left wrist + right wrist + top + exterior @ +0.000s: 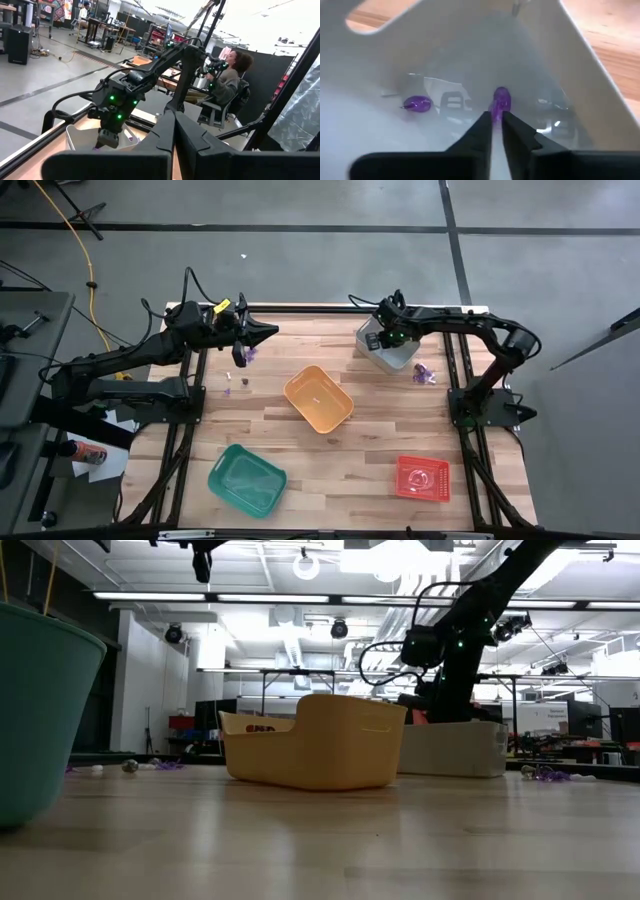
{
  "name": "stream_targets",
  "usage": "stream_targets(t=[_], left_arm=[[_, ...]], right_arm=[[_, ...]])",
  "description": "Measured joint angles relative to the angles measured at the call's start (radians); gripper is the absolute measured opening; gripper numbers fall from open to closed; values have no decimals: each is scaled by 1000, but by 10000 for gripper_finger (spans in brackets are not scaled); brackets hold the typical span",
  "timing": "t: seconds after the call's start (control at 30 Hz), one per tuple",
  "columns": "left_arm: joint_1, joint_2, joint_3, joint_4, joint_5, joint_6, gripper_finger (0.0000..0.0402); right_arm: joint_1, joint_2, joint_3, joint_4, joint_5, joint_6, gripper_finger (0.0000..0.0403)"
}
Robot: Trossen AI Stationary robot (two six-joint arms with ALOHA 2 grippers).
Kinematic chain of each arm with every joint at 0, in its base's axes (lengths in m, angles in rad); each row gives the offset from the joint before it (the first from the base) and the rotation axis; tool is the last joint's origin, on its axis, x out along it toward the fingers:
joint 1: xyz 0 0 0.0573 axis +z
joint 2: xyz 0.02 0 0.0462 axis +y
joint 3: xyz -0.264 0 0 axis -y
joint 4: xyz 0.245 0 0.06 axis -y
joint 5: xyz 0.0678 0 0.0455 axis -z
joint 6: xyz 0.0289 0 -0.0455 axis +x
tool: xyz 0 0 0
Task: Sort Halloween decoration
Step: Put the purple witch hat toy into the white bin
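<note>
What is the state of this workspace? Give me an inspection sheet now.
Surface: wooden table holding grey bin, orange bin, green bin, red bin.
Job's things: right-side trinkets loose beside grey bin; left-side trinkets loose; binned trinket purple, in grey bin.
Clutter: nothing seen.
Grippers: left gripper shut, empty, near left-side trinkets; right gripper inside grey bin, second purple trinket at it.
Cables: yellow cable on floor.
Surroundings: seated person beyond table.

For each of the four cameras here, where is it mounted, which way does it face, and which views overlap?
High: overhead, straight down on the table; both arms.
Low: table height, level past the orange bin; one arm behind.
Left wrist: past the shut left gripper toward the right arm; a seated person beyond.
Right wrist: inside the grey bin; right gripper at a purple trinket, another beside.
Shared: the grey bin, in all views.
</note>
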Motion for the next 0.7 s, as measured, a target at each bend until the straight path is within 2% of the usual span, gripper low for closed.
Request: stream_targets(t=[0.17,0.33,0.53,0.7], left_arm=[[0,0,0,0,0,0,0],[0,0,0,-2,0,5,0],[0,0,0,-33,-1,35,0],[0,0,-1,-47,-4,35,0]], right_arm=[[-5,-48,0,-1,26,-62,122],[-30,-166,10,-5,-49,-182,171],[2,-406,10,100,-178,-293,168],[102,-559,10,268,-265,-341,126]])
